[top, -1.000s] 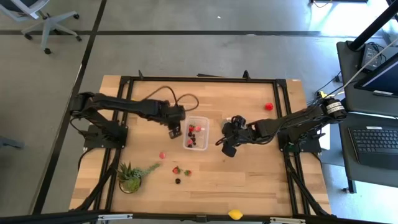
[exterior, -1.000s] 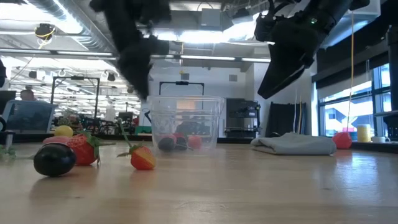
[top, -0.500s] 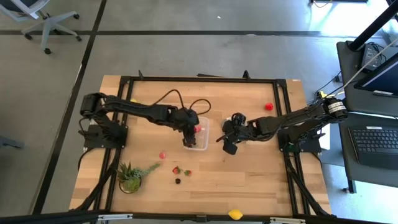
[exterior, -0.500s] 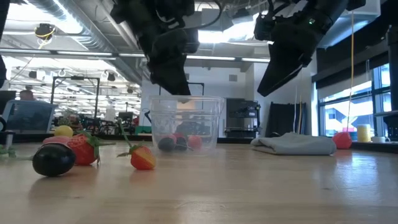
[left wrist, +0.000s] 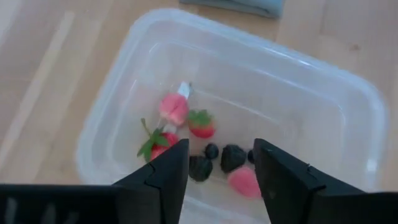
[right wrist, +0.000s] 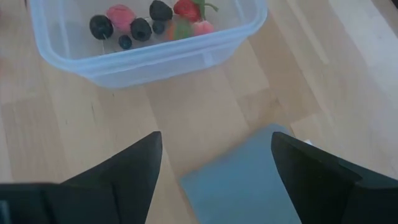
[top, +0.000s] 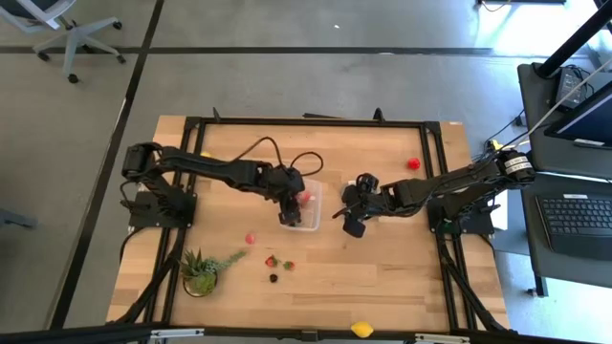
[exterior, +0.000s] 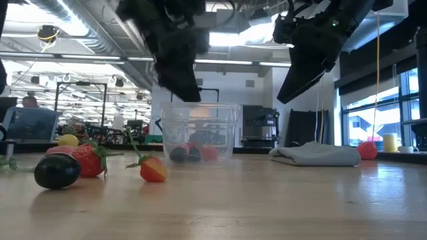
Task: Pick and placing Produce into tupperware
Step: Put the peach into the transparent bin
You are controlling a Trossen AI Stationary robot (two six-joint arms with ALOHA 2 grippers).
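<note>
1. Left gripper (left wrist: 221,180) hangs over the tub (top: 304,205), fingers spread, nothing between them; looks like a drop-off pose.
2. Tub sits mid-table, holding red berries (left wrist: 173,109) and dark berries (left wrist: 232,157), so it's partly filled.
3. Right gripper (right wrist: 214,168) waits just right of the tub above the grey sheet (right wrist: 249,180), fingers spread and empty, clear of the left arm's work.
4. Loose produce left: red piece (top: 250,238), small cluster (top: 277,263) near the plant (top: 201,270), red one (top: 413,163) far right, yellow one (top: 361,330) at the front edge.
</note>
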